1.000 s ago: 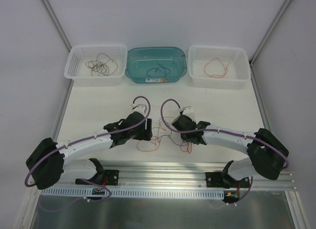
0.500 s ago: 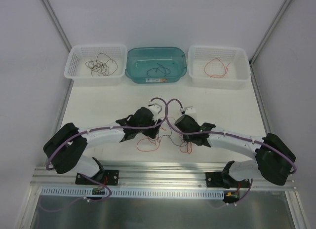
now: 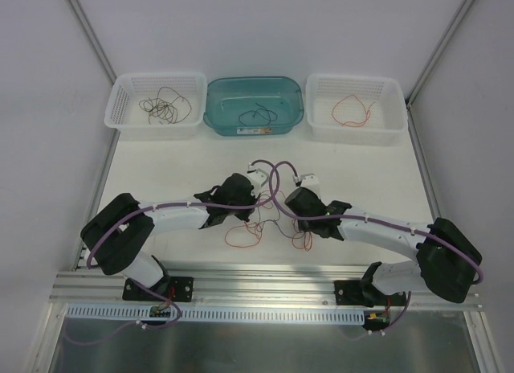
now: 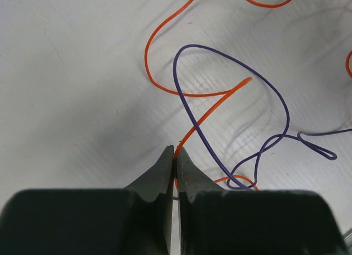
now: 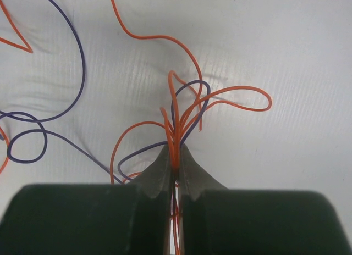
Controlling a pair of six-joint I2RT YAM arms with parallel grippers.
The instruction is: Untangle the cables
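Observation:
The cables (image 3: 271,224) lie as a loose tangle of thin orange and purple strands on the white table between my two arms. In the left wrist view my left gripper (image 4: 175,151) is shut on a single orange cable (image 4: 190,131). That strand curves away past a purple cable (image 4: 278,98) which crosses it. In the right wrist view my right gripper (image 5: 175,150) is shut on a bunch of orange cables (image 5: 176,126) with purple strands (image 5: 80,73) among them. From above, the left gripper (image 3: 255,209) and right gripper (image 3: 291,220) sit close together at the tangle.
Three containers stand along the back edge. A white basket (image 3: 122,92) on the left holds dark wires. A teal bin (image 3: 215,116) in the middle holds a dark wire. A white basket (image 3: 393,96) on the right holds a red wire. A metal rail runs along the near edge.
My left arm has swung right to the tangle and its gripper has closed on an orange strand. The right gripper has stayed in place, still shut on its bunch.

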